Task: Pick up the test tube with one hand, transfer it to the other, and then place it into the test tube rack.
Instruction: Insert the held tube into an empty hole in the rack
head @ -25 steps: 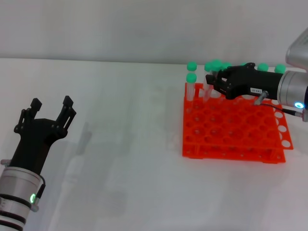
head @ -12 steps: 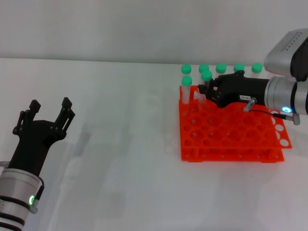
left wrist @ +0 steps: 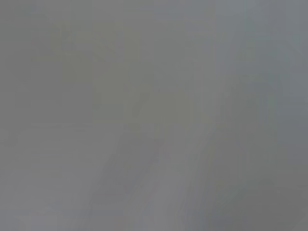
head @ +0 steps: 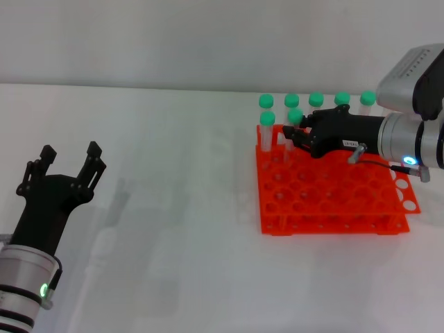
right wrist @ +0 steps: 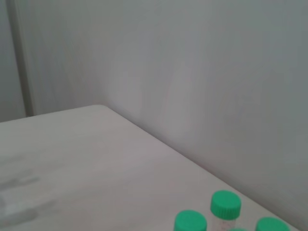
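Note:
The orange-red test tube rack (head: 333, 208) stands on the white table at the right. Several green-capped tubes stand in its far row and left corner (head: 316, 99). My right gripper (head: 291, 135) reaches in from the right over the rack's far left part. It is shut on a test tube (head: 295, 116) that is held slightly tilted, with its lower end down at the rack's holes. My left gripper (head: 71, 151) is open and empty at the lower left, far from the rack. The right wrist view shows three green caps (right wrist: 226, 204) at its lower edge.
The white table (head: 180, 208) stretches between the two arms, with a pale wall behind it. The table's far edge runs close behind the rack. The left wrist view shows only a plain grey surface.
My right gripper has moved left and lowered the held tube toward the rack's holes. The rack and its tubes sit a little further left in view. My left arm has stayed still.

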Controlling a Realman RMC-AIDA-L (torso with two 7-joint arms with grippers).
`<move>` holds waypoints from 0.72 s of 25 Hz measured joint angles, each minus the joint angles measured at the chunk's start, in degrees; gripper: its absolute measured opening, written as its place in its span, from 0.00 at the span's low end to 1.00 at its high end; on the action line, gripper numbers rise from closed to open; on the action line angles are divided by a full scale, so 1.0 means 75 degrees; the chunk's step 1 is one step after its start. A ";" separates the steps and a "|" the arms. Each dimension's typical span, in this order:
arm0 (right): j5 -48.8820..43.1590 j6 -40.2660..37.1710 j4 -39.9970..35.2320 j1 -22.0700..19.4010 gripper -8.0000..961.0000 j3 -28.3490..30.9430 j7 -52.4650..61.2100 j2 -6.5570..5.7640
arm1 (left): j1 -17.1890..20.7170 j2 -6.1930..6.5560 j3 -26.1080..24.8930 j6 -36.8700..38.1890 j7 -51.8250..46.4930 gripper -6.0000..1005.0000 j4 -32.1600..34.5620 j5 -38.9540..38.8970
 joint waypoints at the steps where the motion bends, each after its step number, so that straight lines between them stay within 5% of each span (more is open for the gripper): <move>1: 0.0005 -0.0014 0.0000 0.0000 0.24 -0.0023 0.0001 0.0001 | 0.0008 0.0000 0.0000 0.0019 0.0000 0.83 0.0000 0.0000; 12: 0.0054 0.0057 -0.0047 -0.0105 0.41 -0.0233 0.0231 -0.0021 | 0.0041 0.0000 0.0000 0.0051 0.0000 0.83 0.0000 0.0000; 18: 0.0093 0.0447 -0.0595 -0.0917 0.54 0.0023 0.0326 -0.0059 | 0.0011 0.0000 0.0000 0.0054 0.0000 0.83 -0.0010 0.0001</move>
